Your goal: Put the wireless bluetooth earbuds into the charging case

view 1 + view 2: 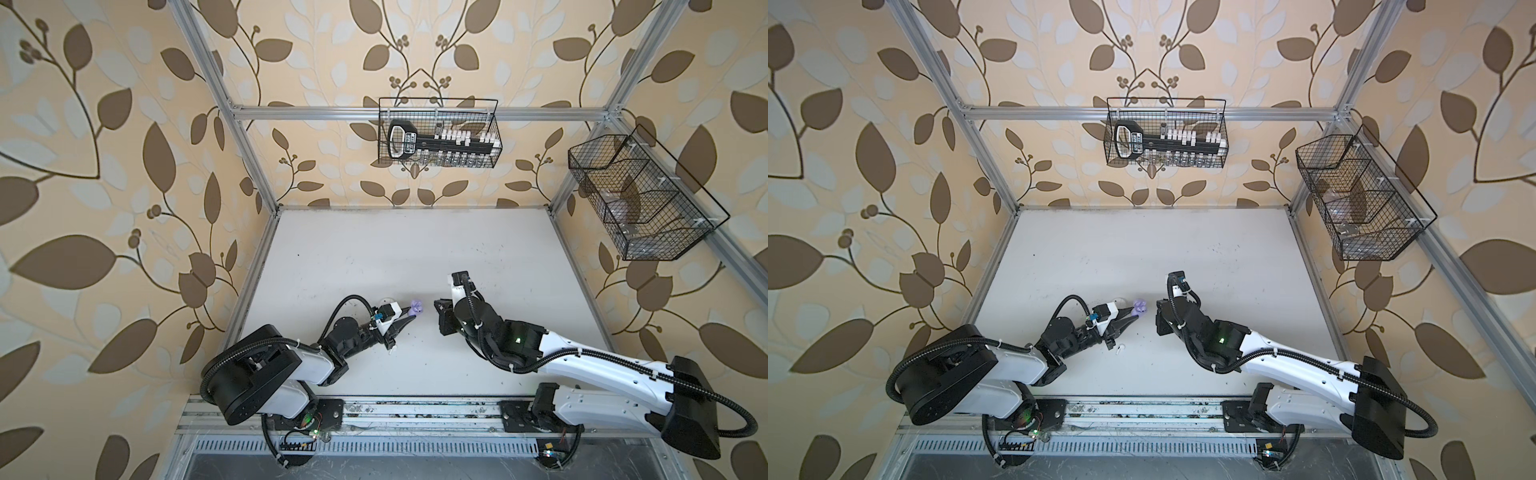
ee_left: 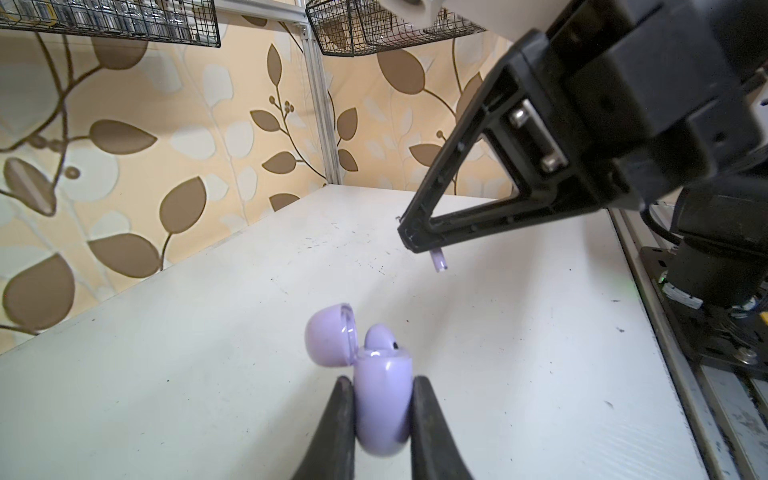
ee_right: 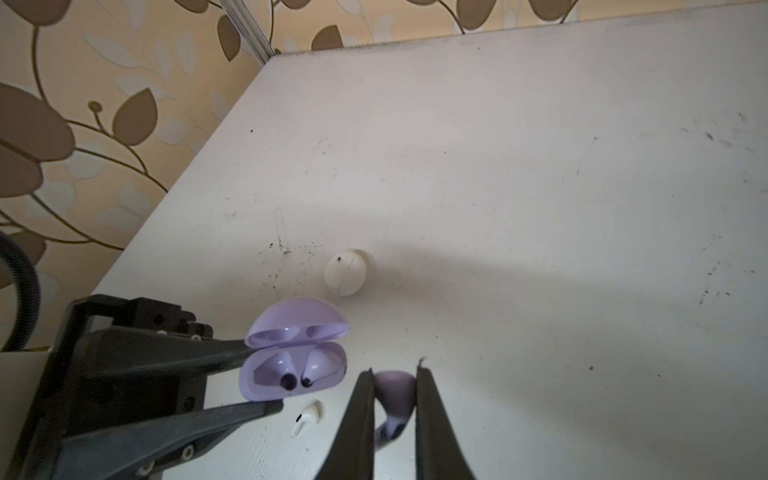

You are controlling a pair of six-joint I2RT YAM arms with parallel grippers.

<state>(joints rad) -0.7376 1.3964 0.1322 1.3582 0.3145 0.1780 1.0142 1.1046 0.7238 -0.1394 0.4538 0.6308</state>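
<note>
My left gripper (image 2: 382, 382) is shut on the base of a lavender charging case (image 2: 384, 399), held just above the table with its lid (image 2: 328, 334) open. One lavender earbud (image 2: 380, 336) sits in the case. In the right wrist view the open case (image 3: 291, 374) faces my right gripper (image 3: 395, 374). That gripper is shut on another lavender earbud (image 3: 395, 395), and its stem (image 2: 439, 262) pokes out below the fingertips. The two grippers hang a short gap apart. A white earbud (image 3: 307, 415) lies on the table below the case.
A closed white case (image 3: 345, 272) rests on the white table (image 1: 415, 257) just beyond the lavender one. Wire baskets hang on the back wall (image 1: 438, 133) and the right frame (image 1: 640, 195). A metal rail (image 1: 415, 415) runs along the front edge.
</note>
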